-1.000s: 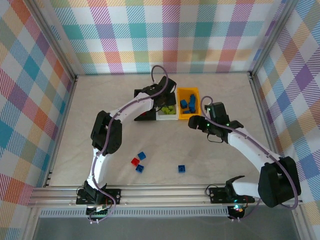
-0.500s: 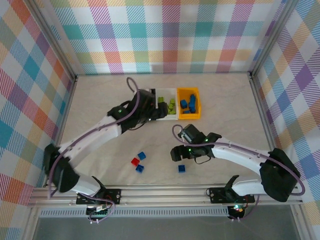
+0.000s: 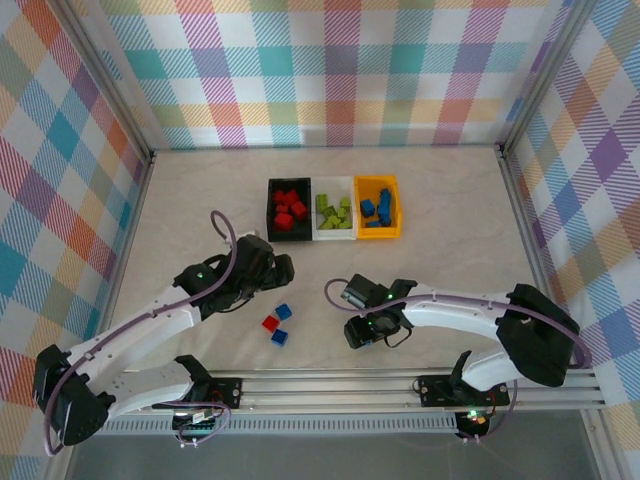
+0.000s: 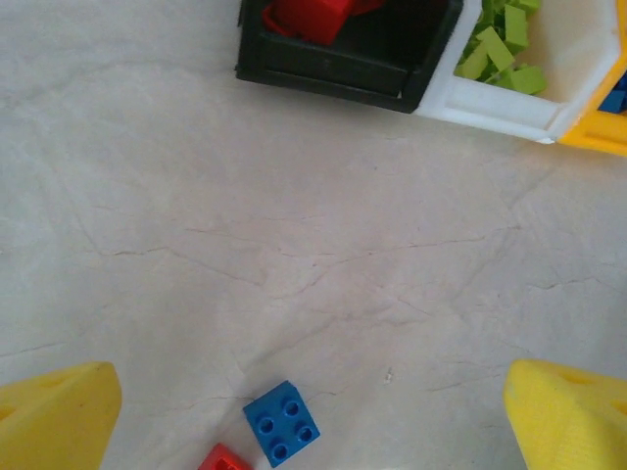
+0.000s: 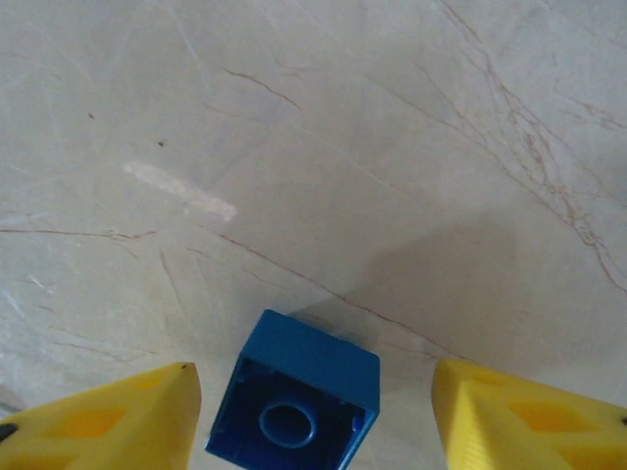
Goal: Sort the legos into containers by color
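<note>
Three bins stand in a row at the back: black (image 3: pixel 272 187) with red legos, white (image 3: pixel 333 236) with yellow-green ones, orange-yellow (image 3: pixel 394 208) with blue ones. Loose on the table lie a blue brick (image 3: pixel 284 312), a red brick (image 3: pixel 270 323) and another blue brick (image 3: pixel 279 337). My left gripper (image 3: pixel 276 270) hangs open behind them; its wrist view has the blue brick (image 4: pixel 282 423) and the red brick (image 4: pixel 223 458) low between its fingers (image 4: pixel 59 416). My right gripper (image 5: pixel 315 370) is open, straddling an upside-down blue brick (image 5: pixel 299 401) without touching it.
The black bin (image 4: pixel 343 73), white bin (image 4: pixel 509 110) and a corner of the orange-yellow bin (image 4: pixel 600 132) sit at the top of the left wrist view. Bare marbled table lies between the bins and the loose bricks. Metal rails edge the workspace.
The left arm has pulled back from the bins toward the loose bricks. The right arm has swung down and left from the orange-yellow bin to sit over the lone blue brick.
</note>
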